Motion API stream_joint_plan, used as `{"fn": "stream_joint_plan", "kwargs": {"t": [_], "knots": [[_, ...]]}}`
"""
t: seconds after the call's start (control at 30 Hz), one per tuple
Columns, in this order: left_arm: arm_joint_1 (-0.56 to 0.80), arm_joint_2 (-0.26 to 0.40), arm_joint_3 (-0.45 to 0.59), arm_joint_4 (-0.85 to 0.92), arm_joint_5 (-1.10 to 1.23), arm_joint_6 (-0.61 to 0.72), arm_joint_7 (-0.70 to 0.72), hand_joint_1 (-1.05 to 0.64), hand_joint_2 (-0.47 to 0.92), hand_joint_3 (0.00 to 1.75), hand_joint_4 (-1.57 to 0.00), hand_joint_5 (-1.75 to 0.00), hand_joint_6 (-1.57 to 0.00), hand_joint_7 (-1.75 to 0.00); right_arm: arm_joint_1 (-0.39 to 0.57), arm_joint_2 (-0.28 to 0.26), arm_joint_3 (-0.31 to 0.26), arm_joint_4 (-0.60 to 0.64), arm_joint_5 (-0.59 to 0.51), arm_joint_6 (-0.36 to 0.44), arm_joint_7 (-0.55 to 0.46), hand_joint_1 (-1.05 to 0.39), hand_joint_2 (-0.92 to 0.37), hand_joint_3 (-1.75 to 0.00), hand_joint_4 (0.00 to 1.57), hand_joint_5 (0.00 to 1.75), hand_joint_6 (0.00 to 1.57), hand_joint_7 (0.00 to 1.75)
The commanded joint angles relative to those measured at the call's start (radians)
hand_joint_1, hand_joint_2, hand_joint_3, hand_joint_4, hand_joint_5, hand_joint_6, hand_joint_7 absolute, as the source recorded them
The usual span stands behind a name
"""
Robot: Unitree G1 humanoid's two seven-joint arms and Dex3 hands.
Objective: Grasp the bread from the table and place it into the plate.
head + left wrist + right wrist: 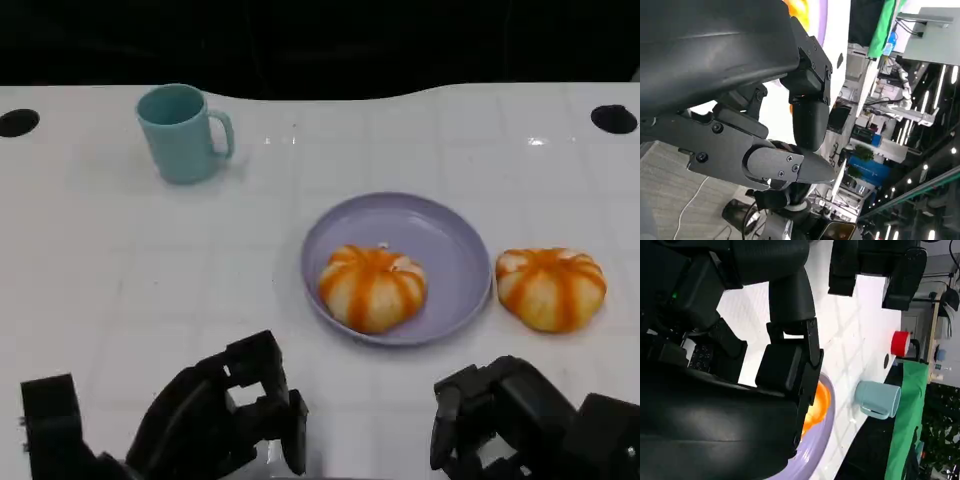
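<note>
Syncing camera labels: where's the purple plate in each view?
Head view: purple plate right of centre, one bread on it.
Left wrist view: a purple sliver at the top edge, beside the left hand.
Right wrist view: rim at the bottom, below the right hand.
Shared landmark: that orange bread.

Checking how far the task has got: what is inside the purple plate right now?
One orange-striped bread sits inside the purple plate, toward its near-left side. The plate surface under it is covered. A second bread lies on the table beside the plate's right rim.
</note>
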Motion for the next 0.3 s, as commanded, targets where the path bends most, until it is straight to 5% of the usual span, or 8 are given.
{"fn": "stream_joint_plan", "kwargs": {"t": [0.03, 0.3], "knots": [[-0.005, 0.008, 0.017, -0.011, 0.010, 0.013, -0.009, -0.67, 0.92, 0.17, -0.82, -1.75, -0.60, -1.75, -0.009, -0.012, -0.010, 0.020, 0.008, -0.025, 0.002, -1.05, -0.16, -1.36, 1.55, 1.31, 1.57, 1.07], [-0.012, 0.013, 0.029, -0.011, 0.005, 0.032, -0.022, -0.67, 0.92, 0.16, -0.82, -1.75, -0.59, -1.75, -0.009, -0.013, -0.007, 0.015, -0.003, -0.025, -0.004, -1.05, -0.17, -1.35, 1.54, 1.31, 1.57, 1.06]]}}
